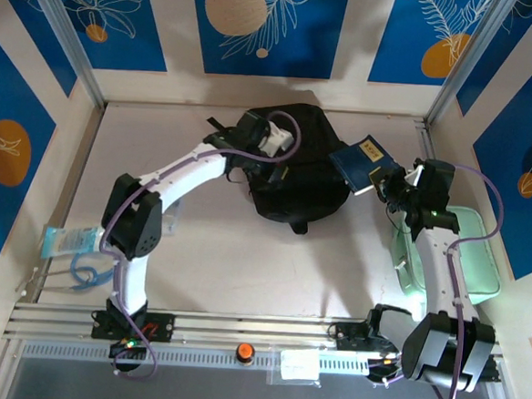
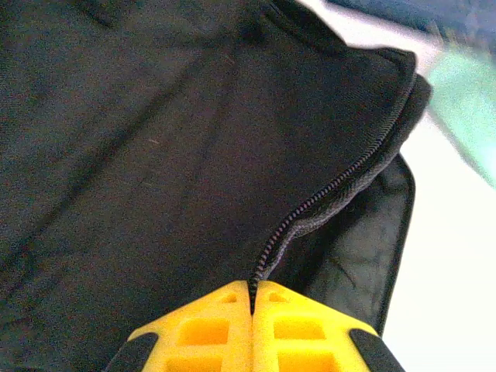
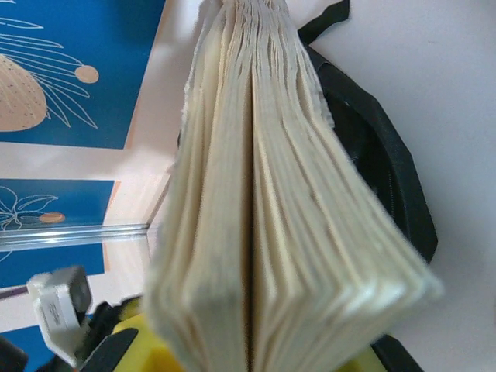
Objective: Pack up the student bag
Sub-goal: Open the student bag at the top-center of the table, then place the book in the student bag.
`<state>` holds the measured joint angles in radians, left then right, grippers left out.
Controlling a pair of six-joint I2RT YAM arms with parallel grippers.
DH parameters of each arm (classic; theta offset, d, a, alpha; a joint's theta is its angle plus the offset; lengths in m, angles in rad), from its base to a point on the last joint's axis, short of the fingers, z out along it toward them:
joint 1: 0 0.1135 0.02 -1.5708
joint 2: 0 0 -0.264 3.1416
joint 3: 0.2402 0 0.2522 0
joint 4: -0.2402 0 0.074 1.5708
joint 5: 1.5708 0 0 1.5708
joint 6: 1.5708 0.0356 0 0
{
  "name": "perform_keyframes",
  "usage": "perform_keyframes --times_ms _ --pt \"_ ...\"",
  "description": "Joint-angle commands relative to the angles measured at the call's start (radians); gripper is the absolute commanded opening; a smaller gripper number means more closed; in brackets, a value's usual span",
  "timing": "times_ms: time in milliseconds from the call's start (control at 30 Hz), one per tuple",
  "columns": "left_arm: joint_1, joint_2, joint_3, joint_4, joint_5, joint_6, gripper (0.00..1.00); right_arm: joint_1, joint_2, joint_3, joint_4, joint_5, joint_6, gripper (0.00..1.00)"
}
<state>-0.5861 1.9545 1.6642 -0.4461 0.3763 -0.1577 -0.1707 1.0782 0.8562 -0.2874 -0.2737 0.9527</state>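
Note:
The student bag (image 1: 299, 179) is a black fabric backpack lying at the back middle of the table. My left gripper (image 1: 278, 159) hovers over its left part. In the left wrist view the yellow fingers (image 2: 201, 333) are shut, pinching the bag's zipper edge (image 2: 333, 190), and the opening beside it gapes slightly. My right gripper (image 1: 386, 182) is shut on a blue-covered book (image 1: 360, 160), held just right of the bag. In the right wrist view the book's cream page edges (image 3: 263, 194) stand between the jaws, with the bag (image 3: 387, 170) behind them.
A mint-green plastic bin (image 1: 467, 259) lies under the right forearm at the right wall. A clear packet with blue items (image 1: 71, 242) sits at the table's left edge. A small white packet (image 1: 295, 366) and an orange button (image 1: 245, 351) are on the front rail.

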Motion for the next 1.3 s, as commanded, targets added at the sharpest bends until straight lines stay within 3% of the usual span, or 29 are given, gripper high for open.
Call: perform_keyframes --times_ms 0,433,633,967,1133,1267 --pt "0.065 -0.020 -0.040 0.127 0.094 -0.214 0.04 -0.006 -0.036 0.027 -0.041 0.030 -0.031 0.00" --pt "0.108 -0.015 -0.052 0.256 0.144 -0.406 0.00 0.055 -0.095 0.014 -0.177 0.125 0.045 0.00" --pt "0.108 -0.049 -0.056 0.325 0.172 -0.410 0.00 0.077 -0.130 -0.036 -0.184 0.174 0.122 0.00" --pt "0.108 -0.019 -0.051 0.284 0.112 -0.393 0.00 0.066 -0.236 -0.011 -0.206 0.275 0.123 0.00" --pt "0.108 -0.014 -0.040 0.311 0.127 -0.419 0.00 0.073 -0.229 -0.032 -0.202 0.234 0.136 0.00" --pt "0.102 -0.039 -0.030 0.365 0.149 -0.432 0.00 0.142 -0.211 -0.077 -0.154 0.227 0.193 0.00"
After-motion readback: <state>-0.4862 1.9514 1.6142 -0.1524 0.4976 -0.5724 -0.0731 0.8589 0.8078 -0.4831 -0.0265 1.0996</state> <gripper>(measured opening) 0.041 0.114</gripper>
